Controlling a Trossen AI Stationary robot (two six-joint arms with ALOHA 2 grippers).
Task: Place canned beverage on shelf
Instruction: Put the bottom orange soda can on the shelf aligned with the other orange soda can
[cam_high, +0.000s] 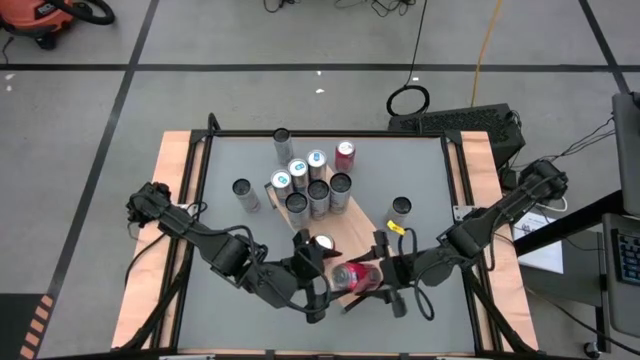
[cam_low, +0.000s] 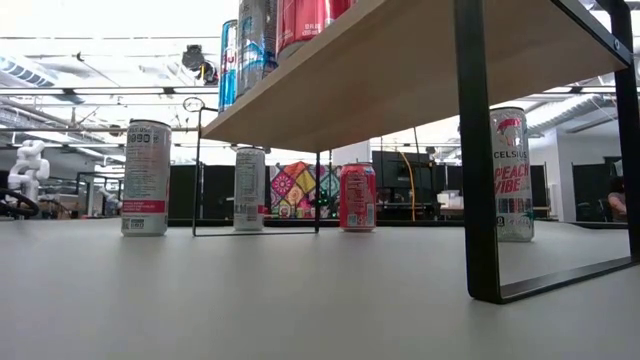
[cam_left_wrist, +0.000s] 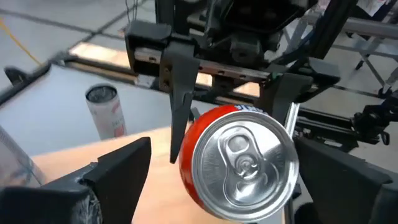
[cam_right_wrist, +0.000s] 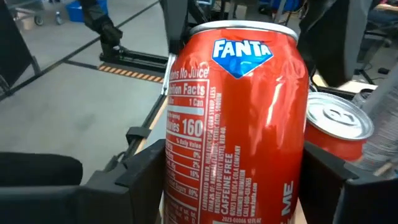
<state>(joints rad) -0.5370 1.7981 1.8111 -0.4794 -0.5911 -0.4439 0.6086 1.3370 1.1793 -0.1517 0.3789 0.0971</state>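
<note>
The shelf (cam_high: 352, 232) is a light wooden board on a black frame, seen from below in the low view (cam_low: 400, 70). Several cans (cam_high: 310, 185) stand at its far end. My right gripper (cam_high: 374, 277) (cam_right_wrist: 236, 171) is shut on a red Fanta can (cam_high: 353, 277) (cam_right_wrist: 239, 112) above the shelf's near end. My left gripper (cam_high: 316, 277) (cam_left_wrist: 227, 158) is open; its fingers stand on either side of the can's top (cam_left_wrist: 242, 155), and I cannot tell whether they touch it. A red can with a silver top (cam_high: 323, 243) (cam_right_wrist: 339, 127) stands on the shelf close by. My right gripper pinches the Fanta can's side wall (cam_right_wrist: 180, 171), on its lower half, between its two fingers (cam_left_wrist: 179, 106). The fingers come from the table's right side and lie across the can. The can is lifted clear of the board and tilted, its top toward the left arm.
Single cans stand on the grey table around the shelf: (cam_high: 243, 193), (cam_high: 401, 208), (cam_high: 282, 140). In the low view they show as (cam_low: 147, 178), (cam_low: 250, 190), (cam_low: 358, 197) and a Celsius can (cam_low: 511, 175) behind the black shelf leg (cam_low: 475, 150). Pale wood strips (cam_high: 170, 200) run along the table's sides.
</note>
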